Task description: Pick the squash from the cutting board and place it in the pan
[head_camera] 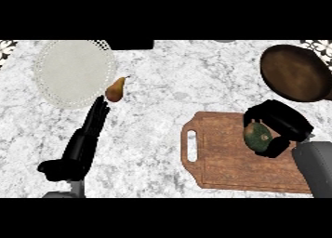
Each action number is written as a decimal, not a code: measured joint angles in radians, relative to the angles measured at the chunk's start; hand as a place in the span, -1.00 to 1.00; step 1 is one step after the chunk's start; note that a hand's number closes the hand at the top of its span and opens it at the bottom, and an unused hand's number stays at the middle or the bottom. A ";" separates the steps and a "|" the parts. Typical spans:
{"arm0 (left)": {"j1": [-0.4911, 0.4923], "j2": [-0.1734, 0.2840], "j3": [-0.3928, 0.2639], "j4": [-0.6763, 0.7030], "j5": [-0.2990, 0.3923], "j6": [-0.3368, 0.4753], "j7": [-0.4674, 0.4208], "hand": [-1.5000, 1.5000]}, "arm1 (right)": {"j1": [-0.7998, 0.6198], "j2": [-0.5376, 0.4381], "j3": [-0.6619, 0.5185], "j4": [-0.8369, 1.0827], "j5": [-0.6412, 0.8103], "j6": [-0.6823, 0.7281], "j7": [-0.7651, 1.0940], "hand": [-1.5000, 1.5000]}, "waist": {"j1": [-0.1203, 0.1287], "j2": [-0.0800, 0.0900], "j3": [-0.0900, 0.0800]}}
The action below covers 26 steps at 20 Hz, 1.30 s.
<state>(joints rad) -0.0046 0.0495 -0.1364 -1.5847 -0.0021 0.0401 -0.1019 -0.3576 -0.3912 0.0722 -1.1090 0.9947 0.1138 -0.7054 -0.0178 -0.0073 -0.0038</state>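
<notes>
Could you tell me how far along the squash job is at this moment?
Done: the right hand has reached the squash, its fingers curled around it. In hand: the squash is gripped but sits over the cutting board; whether it has lifted off is unclear. Left: carrying it to the pan, which holds nothing, and releasing it. The left hand rests open beside a pear.

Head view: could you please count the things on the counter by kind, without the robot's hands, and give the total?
Placemat: 1
Pan: 1
Cutting board: 1
Squash: 1, on the board, right hand curled round it
Pear: 1, beside the placemat
Black object: 1, at the far edge
Total: 6
</notes>
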 measured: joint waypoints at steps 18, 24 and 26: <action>-0.024 0.004 0.015 0.001 0.003 -0.016 0.016 0.00 | 0.136 0.085 -0.342 -0.474 -0.334 0.121 0.461 1.00 | 0.012 0.006 0.003; -0.056 -0.010 0.018 0.032 0.000 -0.016 0.011 0.00 | 0.013 0.047 -0.444 -0.225 -0.379 0.046 0.416 1.00 | 0.024 0.009 0.004; -0.046 -0.010 0.015 0.036 0.002 -0.025 -0.005 0.00 | -0.041 0.030 -0.461 -0.109 -0.364 -0.017 0.370 1.00 | 0.029 0.011 0.004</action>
<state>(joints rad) -0.0507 0.0390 -0.1211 -1.5484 -0.0005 0.0150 -0.1074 -0.3990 -0.3607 -0.3884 -1.2183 0.6308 0.0972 -0.3354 0.0111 0.0035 0.0005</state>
